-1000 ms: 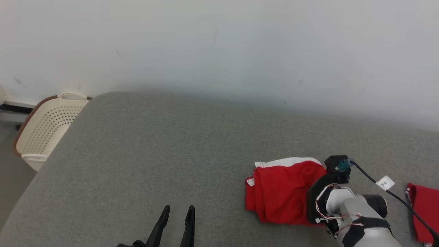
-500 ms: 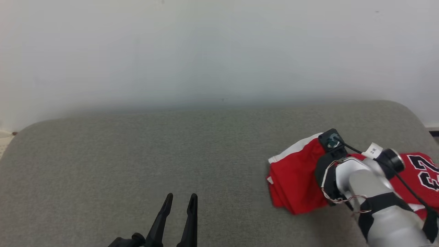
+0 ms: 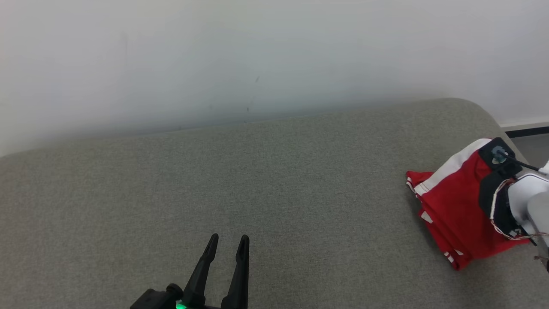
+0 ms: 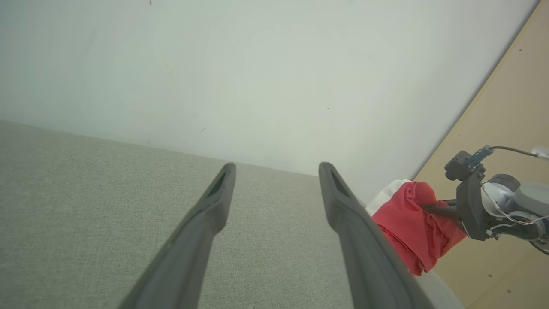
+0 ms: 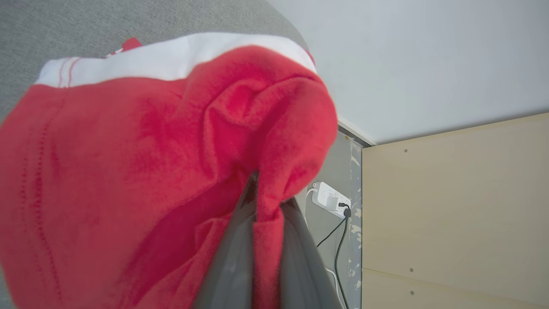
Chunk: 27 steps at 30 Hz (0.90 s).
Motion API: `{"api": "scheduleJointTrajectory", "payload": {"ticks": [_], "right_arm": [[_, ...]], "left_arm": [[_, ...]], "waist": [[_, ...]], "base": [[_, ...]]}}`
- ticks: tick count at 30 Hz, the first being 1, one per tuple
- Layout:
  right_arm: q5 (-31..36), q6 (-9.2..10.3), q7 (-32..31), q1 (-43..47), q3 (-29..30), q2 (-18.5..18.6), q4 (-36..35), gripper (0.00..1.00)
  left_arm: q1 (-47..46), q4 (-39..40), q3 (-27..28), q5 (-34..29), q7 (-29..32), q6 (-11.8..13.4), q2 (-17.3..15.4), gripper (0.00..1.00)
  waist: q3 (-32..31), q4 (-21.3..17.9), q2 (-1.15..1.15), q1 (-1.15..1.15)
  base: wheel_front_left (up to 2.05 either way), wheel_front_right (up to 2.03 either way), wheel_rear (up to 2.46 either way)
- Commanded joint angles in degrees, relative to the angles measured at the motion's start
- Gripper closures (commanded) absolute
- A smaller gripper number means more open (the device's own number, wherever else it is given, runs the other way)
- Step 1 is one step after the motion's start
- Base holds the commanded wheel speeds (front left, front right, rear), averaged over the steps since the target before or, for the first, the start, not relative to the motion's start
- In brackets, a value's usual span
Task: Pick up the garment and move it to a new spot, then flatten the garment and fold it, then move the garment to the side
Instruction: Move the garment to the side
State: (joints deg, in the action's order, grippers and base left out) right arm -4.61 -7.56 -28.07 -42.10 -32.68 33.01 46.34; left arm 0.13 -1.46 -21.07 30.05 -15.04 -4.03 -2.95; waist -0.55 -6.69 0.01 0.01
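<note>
At the right end of the grey padded surface (image 3: 274, 180), beside its rounded corner, the red garment (image 3: 454, 201) (image 4: 411, 227) (image 5: 128, 171) with a white band hangs bunched from the right gripper (image 5: 266, 206). The gripper's two dark fingers are clenched on a fold of the cloth, and their tips are buried in the fabric. In the head view the pale right forearm (image 3: 529, 197), cut off by the picture's edge, and its black wrist mount (image 3: 493, 189) cover those fingers and part of the garment. Whether the cloth's lower edge rests on the surface cannot be told. At the lower middle of the head view the left gripper (image 3: 229, 240) (image 4: 278, 171) stands over bare surface, well apart from the garment. Its fingers are spread and grasp nothing, and its base is cut off by the bottom edge. Past the cloth, the right wrist view shows a white power strip (image 5: 330, 199) with a dark cable, beside a beige panel (image 5: 454, 206).
</note>
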Motion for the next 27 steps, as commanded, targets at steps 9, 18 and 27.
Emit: {"api": "scheduleJointTrajectory", "payload": {"ticks": [9, 18, 27], "right_arm": [[-0.45, 0.17, 0.32, 5.03, 9.05, 4.28, 0.36, 1.0], [6.2, 0.17, 1.74, 9.76, 25.79, -1.3, 0.49, 0.0], [5.08, 0.17, 10.26, 16.96, 40.05, -13.18, -8.96, 0.0]], "left_arm": [[-1.9, -0.87, 0.0, -2.18, -0.18, -0.26, 0.06, 0.0], [-0.65, 0.61, 1.82, -5.37, -0.18, -0.46, -0.51, 0.0], [-0.26, -2.68, 4.73, -2.88, 0.56, 2.53, -0.46, 0.0]], "waist": [[2.74, 4.84, -0.01, -0.01], [2.15, 5.61, -0.01, -0.01], [-1.29, 5.65, -0.01, -0.01]], "base": [[0.0, 0.0, 0.0], [0.0, 0.0, 0.0], [0.0, 0.0, 0.0]]}}
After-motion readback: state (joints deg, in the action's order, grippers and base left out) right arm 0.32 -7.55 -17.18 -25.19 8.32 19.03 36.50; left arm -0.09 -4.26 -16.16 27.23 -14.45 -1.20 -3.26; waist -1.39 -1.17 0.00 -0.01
